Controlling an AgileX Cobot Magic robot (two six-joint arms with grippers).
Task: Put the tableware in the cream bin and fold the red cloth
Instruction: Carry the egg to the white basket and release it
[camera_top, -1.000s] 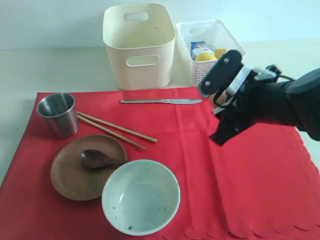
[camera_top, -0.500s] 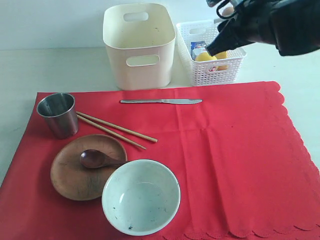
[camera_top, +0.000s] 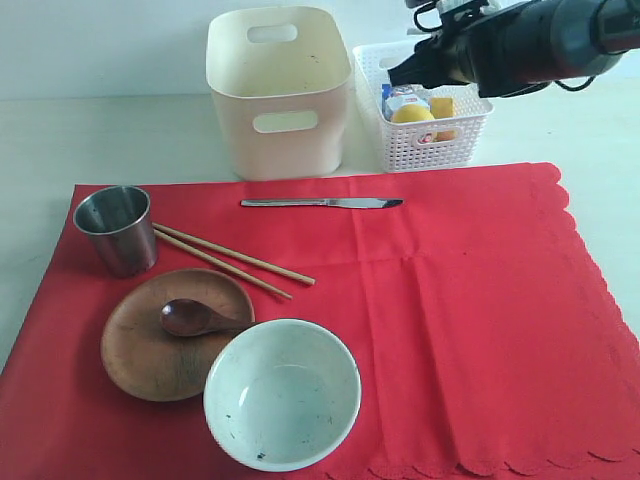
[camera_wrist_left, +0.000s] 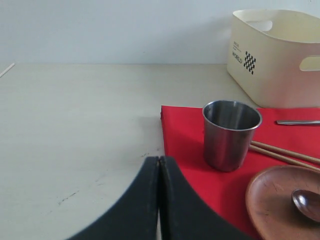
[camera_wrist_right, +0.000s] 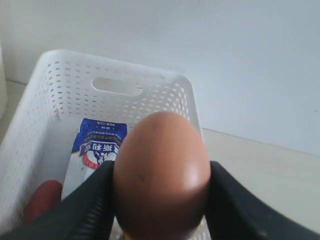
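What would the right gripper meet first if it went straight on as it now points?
Probably the milk carton in the white basket, beyond the egg it holds; depth is unclear, so the basket wall might come first.

Shows flat red cloth bearing knife at 12 o'clock, upright cup and chopsticks at 10, plate holding spoon at 9, bowl at 7, cream bin beyond 12.

red cloth, cream bin, brown egg
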